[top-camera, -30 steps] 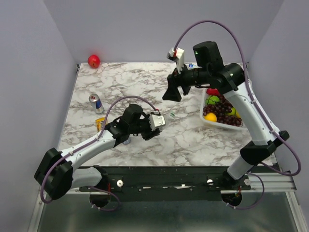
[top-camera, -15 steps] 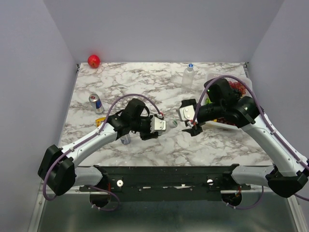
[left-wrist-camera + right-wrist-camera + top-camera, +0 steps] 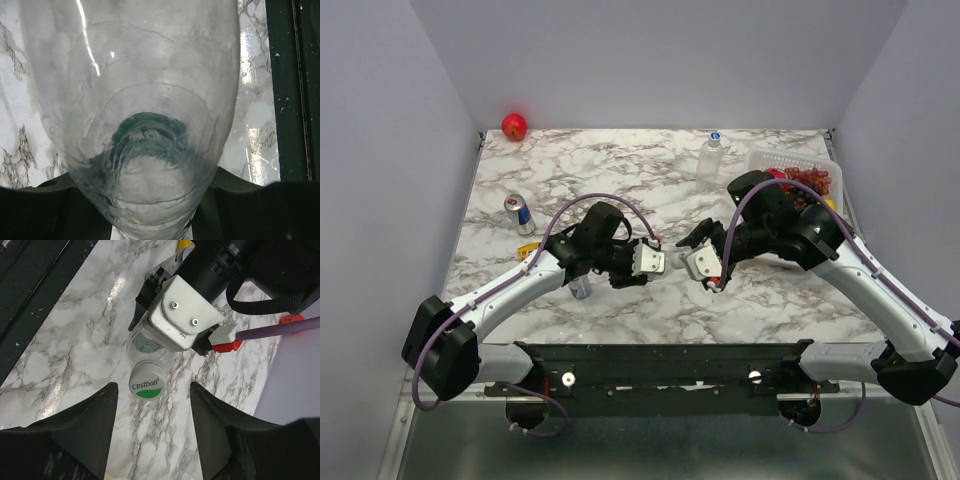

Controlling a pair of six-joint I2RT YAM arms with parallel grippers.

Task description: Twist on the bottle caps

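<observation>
The marbled surface (image 3: 620, 170) spreads under both my arms. A white basket (image 3: 825, 163) of fruit sits out at 2 o'clock.

The bottle (image 3: 135, 90) I am working on is off the surface, just toward 6 o'clock from the middle. My left fingers (image 3: 40, 215) are clamped around its clear body. It is tilted, mouth end raised, with its long axis running from 9 to 3 o'clock. The mouth points to 3 o'clock, straight at my right wrist, and the base end fills my left wrist view. A dark green tint shows through the wall there.

The second bottle (image 3: 710, 160) stands upright at 1 o'clock, well apart from my arms, with a blue cap (image 3: 715, 135) on top. A silver-blue can (image 3: 519, 212) stands at 9 o'clock. A red ball-shaped thing (image 3: 514, 126) rests at 11 o'clock by the far wall.

The smallest piece is the white cap (image 3: 147, 384) with the green mark. It sits at the mouth end of the held bottle, its flat top facing my right wrist camera — how far it is threaded on I cannot tell.

My right fingers (image 3: 90, 435) are spread wide. One lies on each side of the cap and neither touches it — clear marble shows in both gaps.
</observation>
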